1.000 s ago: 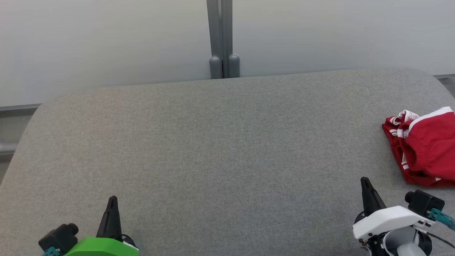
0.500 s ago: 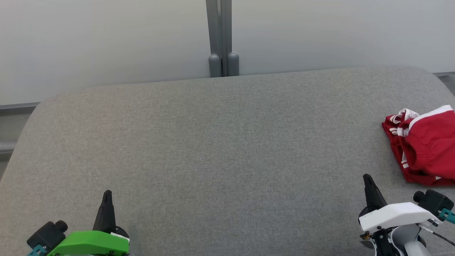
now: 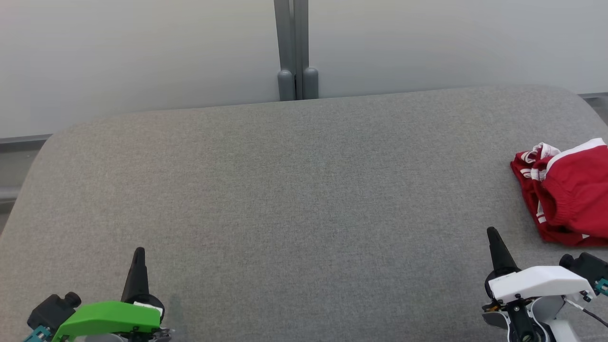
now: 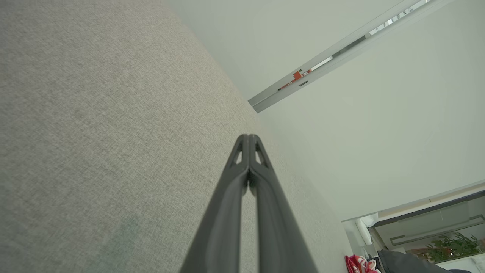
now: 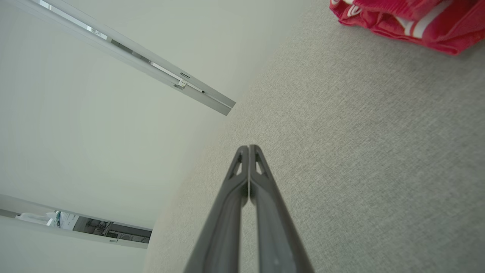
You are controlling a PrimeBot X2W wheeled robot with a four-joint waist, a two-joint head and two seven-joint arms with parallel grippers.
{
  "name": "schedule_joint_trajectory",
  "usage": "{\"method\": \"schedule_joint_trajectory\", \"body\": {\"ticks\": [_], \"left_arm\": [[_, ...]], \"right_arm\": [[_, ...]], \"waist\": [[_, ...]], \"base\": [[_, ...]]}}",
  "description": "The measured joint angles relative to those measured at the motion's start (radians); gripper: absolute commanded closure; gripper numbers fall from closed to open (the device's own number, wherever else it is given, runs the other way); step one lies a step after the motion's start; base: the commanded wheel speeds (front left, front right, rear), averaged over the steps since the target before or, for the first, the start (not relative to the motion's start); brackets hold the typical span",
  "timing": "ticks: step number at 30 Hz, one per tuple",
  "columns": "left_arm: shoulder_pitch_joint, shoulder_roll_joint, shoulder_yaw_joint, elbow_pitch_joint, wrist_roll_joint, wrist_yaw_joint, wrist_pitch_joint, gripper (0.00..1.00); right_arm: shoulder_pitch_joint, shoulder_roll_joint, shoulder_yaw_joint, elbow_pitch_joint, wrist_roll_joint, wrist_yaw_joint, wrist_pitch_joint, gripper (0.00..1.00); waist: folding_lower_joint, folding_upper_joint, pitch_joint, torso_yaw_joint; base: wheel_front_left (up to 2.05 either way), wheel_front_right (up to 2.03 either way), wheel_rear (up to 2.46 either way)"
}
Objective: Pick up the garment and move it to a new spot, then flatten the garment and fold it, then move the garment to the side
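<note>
The garment (image 3: 567, 192) is a red piece with white stripes, bunched in a loose fold at the right edge of the grey padded table (image 3: 294, 190). It also shows at the top right of the right wrist view as the garment (image 5: 409, 17), and as a small red patch of garment (image 4: 358, 264) low in the left wrist view. My right gripper (image 3: 491, 231) hovers near the front right, a short way below and left of the garment, shut and holding nothing. My left gripper (image 3: 138, 250) is at the front left, shut and holding nothing. Both fingertip pairs meet in the wrist views: left gripper (image 4: 248, 137), right gripper (image 5: 248, 147).
A pale wall stands behind the table, with a grey vertical post (image 3: 293, 50) at its middle. The table's far corners are rounded. A dark object (image 4: 405, 261) and a plant (image 4: 451, 248) show far off in the left wrist view.
Both grippers have drifted slightly outward and a little up the picture. The whole head view has shifted a bit, so the table's far edge sits higher. The garment lies still.
</note>
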Motion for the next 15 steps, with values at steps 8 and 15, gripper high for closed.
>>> {"method": "schedule_joint_trajectory", "body": {"ticks": [8, 15], "left_arm": [[-0.01, 0.0, 0.01, -0.006, -0.088, 0.0, 0.023, 1.0], [-0.019, 0.0, 0.017, -0.011, -0.155, 0.0, 0.042, 1.0]], "right_arm": [[-0.004, 0.0, -0.005, -0.012, 0.089, 0.0, 0.021, 1.0], [-0.01, 0.0, -0.01, -0.022, 0.165, 0.0, 0.038, 1.0]], "waist": [[0.0, 0.0, 0.004, -0.001], [0.0, 0.0, 0.008, -0.002]], "base": [[0.0, 0.0, 0.0], [0.0, 0.0, 0.0]]}}
